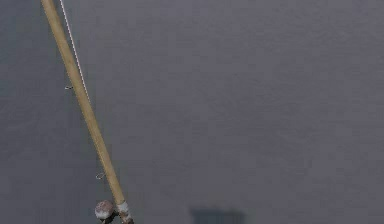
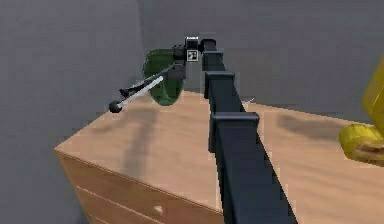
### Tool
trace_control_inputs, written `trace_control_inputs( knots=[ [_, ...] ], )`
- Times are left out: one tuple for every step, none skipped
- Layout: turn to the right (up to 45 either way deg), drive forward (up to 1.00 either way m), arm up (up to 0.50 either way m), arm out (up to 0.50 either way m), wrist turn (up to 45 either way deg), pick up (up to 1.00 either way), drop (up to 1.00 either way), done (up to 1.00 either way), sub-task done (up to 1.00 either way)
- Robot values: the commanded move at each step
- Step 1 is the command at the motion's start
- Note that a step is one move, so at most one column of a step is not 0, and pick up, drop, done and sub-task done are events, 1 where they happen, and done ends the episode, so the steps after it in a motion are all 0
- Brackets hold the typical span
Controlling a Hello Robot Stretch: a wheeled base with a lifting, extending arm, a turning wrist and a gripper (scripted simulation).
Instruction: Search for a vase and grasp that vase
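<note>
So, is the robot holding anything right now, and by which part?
Cannot tell. The jaws show in front of a dark green rounded object at the wooden dresser's back; it may be gripped or merely standing there.

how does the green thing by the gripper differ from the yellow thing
The green thing is dark green, the yellow thing bright yellow. The green thing shows behind the gripper, partly covered by it; the yellow thing is apart from the arm, cut off by the arm side view's right edge. Both look rounded.
</note>
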Motion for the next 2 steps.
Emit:
trace_control_inputs(
  knots=[
    [0.0,0.0,0.0,0.0,45.0,0.0,0.0,0.0,0.0],
    [0.0,0.0,0.0,0.0,18.0,0.0,0.0,0.0,0.0]
  ],
)
